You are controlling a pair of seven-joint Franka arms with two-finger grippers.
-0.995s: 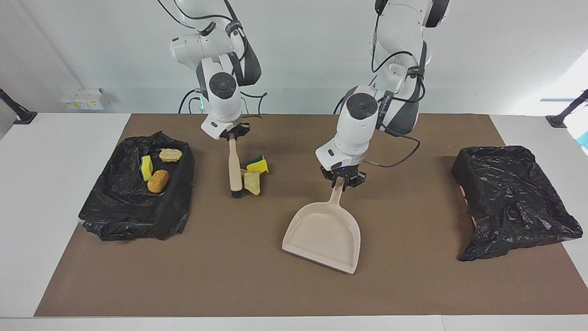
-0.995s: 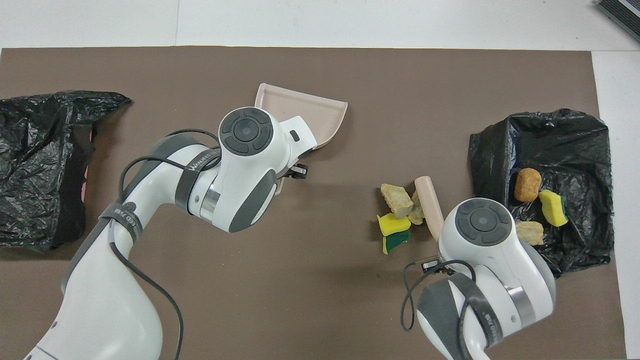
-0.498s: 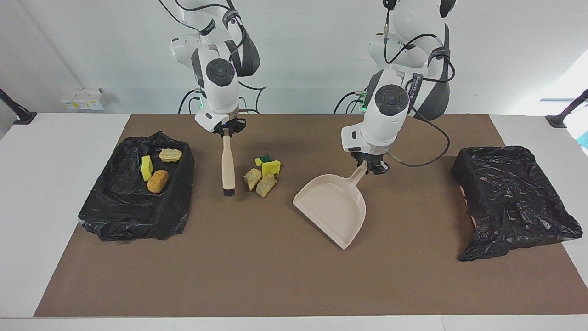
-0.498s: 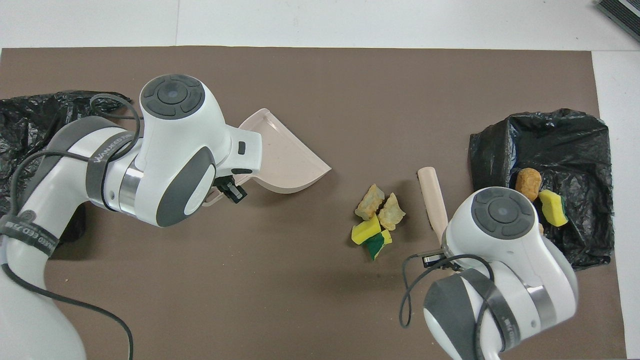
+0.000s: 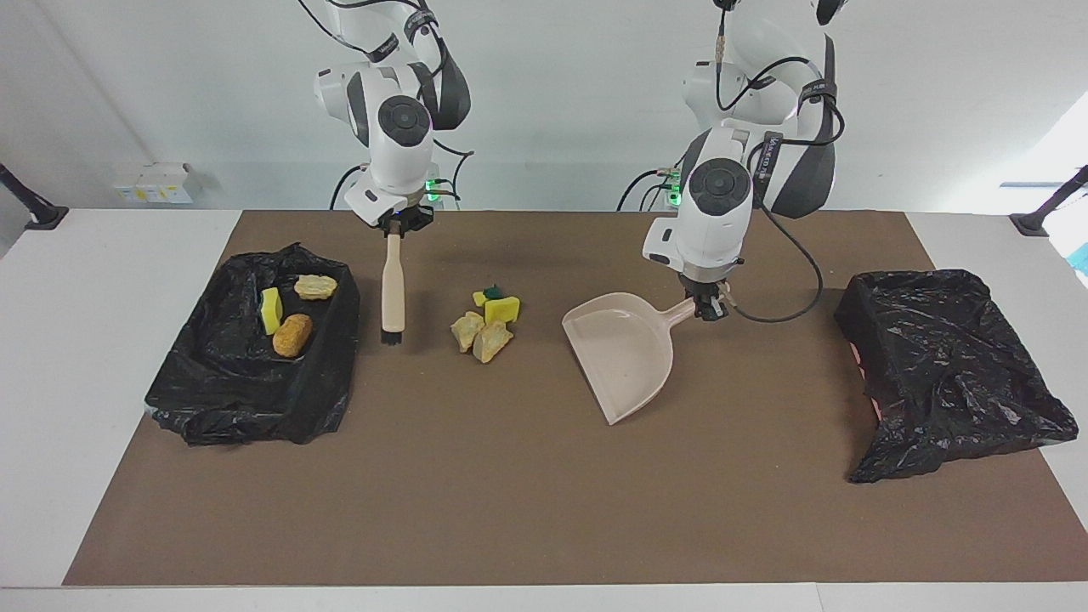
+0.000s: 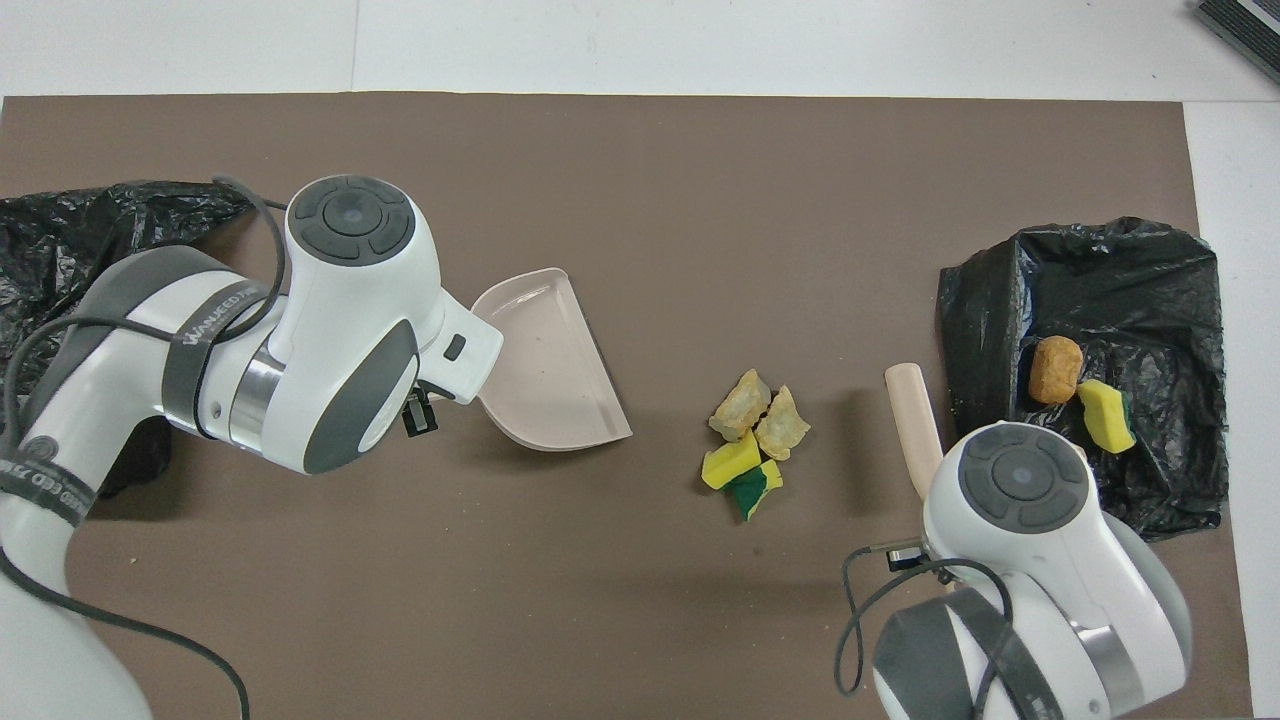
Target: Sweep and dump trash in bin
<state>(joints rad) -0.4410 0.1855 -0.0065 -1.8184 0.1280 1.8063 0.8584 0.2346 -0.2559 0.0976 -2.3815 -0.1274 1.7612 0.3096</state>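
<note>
Three scraps [image 5: 293,310] already lie in the bin [image 5: 212,399]; four [image 5: 488,325] wait on the desk. My right tool [image 5: 393,229] grips the brush [image 5: 392,289], my left tool [image 5: 708,308] the dustpan [image 5: 625,353].

My arms were white with grey joints. The dustpan [image 5: 625,361] and brush [image 5: 392,289] handle were beige, the bristles black. The trash [image 5: 489,321] was yellow, green and pale beige on a brown mat [image 5: 510,510]; both bags [image 5: 943,374] were black.
</note>
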